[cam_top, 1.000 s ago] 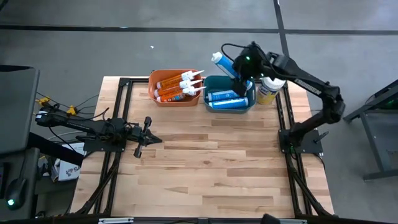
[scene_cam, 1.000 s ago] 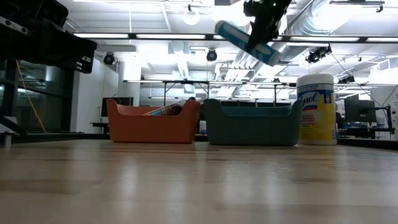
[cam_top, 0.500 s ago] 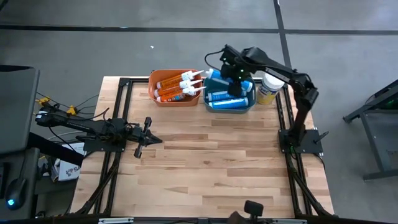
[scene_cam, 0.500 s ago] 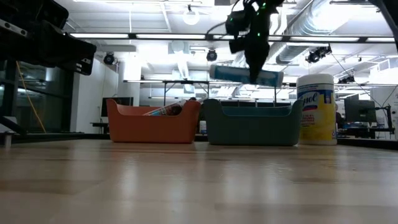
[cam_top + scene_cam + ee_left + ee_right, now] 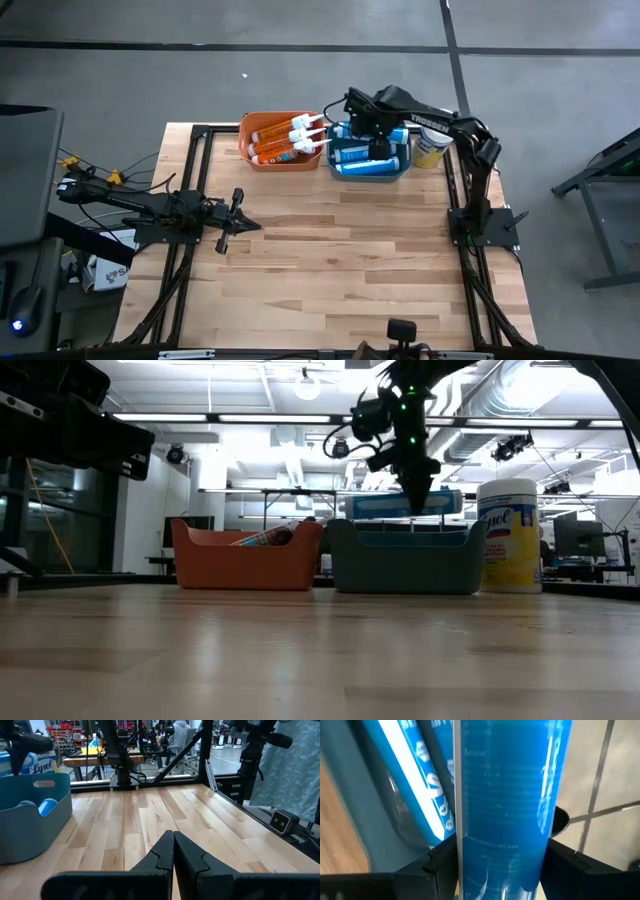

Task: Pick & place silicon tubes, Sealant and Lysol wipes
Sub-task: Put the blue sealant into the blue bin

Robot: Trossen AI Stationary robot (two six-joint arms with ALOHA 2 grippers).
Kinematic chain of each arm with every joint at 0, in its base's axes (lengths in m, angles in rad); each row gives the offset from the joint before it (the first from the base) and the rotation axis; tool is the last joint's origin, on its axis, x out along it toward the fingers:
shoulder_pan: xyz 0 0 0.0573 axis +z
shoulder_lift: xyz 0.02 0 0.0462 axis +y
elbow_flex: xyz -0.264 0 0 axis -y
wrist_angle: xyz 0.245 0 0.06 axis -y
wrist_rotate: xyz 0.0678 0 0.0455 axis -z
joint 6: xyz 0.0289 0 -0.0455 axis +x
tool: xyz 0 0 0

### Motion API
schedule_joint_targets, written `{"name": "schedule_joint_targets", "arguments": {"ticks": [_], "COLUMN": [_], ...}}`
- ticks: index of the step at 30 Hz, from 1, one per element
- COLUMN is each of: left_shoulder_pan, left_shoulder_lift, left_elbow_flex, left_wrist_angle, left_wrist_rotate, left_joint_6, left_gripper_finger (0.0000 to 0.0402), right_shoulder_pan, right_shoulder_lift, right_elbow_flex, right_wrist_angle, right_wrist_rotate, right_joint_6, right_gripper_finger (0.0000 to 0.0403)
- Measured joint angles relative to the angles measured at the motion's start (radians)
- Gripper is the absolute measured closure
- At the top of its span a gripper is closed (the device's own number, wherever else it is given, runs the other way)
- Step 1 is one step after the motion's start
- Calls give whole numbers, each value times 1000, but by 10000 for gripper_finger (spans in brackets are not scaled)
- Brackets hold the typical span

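My right gripper (image 5: pixel 372 124) is over the blue bin (image 5: pixel 340 166) at the table's far side, shut on a blue sealant tube (image 5: pixel 385 506) that lies level at the bin's rim. More blue tubes (image 5: pixel 420 780) lie in that bin. The orange bin (image 5: pixel 262 125) to its left holds orange tubes (image 5: pixel 285 147) with white nozzles. The Lysol wipes canister (image 5: pixel 431 146) stands upright on the table right of the blue bin. My left gripper (image 5: pixel 238 210) is shut and empty, well above the table's left side. My right gripper pinches the blue tube's body (image 5: pixel 505 845) between its two fingers (image 5: pixel 437 865), which lie across the tube. The fingers come from above, pointing down. The tube is level at the height of the blue bin's rim (image 5: pixel 400 525); whether it rests on the tubes below, I cannot tell.
The two bins stand side by side at the far edge, with the canister (image 5: pixel 510 535) close to the blue bin's right wall. A black frame (image 5: pixel 190 160) runs along the table's left and right sides. Bare wood (image 5: pixel 340 260) fills the middle and near part.
My right gripper has gone down over the blue bin, keeping hold of the blue tube. The tube has turned from tilted, nozzle end high, to level, and has come down from well above the bin to its rim.
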Motion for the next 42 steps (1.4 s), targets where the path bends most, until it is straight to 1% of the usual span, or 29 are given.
{"name": "schedule_joint_targets", "arguments": {"ticks": [6, 9, 13, 18, 27, 30, 42], "left_shoulder_pan": [0, 0, 0, 0, 0, 0, 0], "left_shoulder_lift": [0, 0, 0, 0, 0, 0, 0], "left_elbow_flex": [0, 0, 0, 0, 0, 0, 0], "left_wrist_angle": [0, 0, 0, 0, 0, 0, -8], "left_wrist_rotate": [0, 0, -1, -1, -4, -4, -3], "left_joint_6": [4, 4, 4, 4, 3, 3, 3], "left_gripper_finger": [402, 402, 402, 402, 402, 402, 402], "right_shoulder_pan": [6, 6, 19, 38, 53, 58, 59], "right_shoulder_lift": [0, 0, 0, 0, 0, 0, 0], "right_elbow_flex": [-78, -120, -173, -229, -300, -310, -314], "right_wrist_angle": [4, 14, 60, 145, 259, 295, 340], "right_wrist_rotate": [64, 68, 95, 103, 41, 44, 16], "right_joint_6": [0, -5, -33, -73, -84, -90, -88], "right_gripper_finger": [194, 194, 194, 194, 194, 194, 195]}}
